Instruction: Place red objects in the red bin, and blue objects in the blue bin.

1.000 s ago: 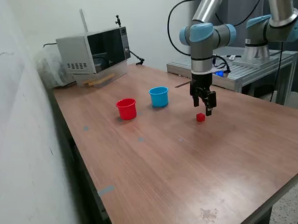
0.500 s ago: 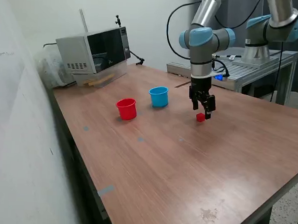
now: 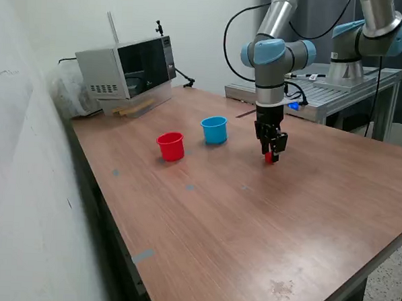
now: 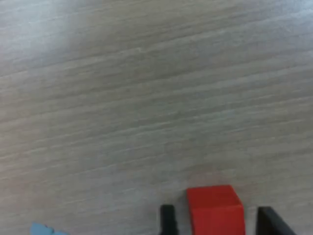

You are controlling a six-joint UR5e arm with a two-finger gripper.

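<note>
Step in hand: grasping a red cube [image 4: 214, 209]; the cube rests on the surface [image 3: 251, 214], right of the light blue cup [image 3: 215, 130]; tool [image 3: 271, 152] straddles it, fingers parted, not clamped; next: close, lift, carry to red cup [image 3: 171, 146].

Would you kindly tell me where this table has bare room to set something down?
The wide near stretch of the table, in front of the red cup and the claw, is bare. It is also bare between the blue cup and the red cube.
</note>
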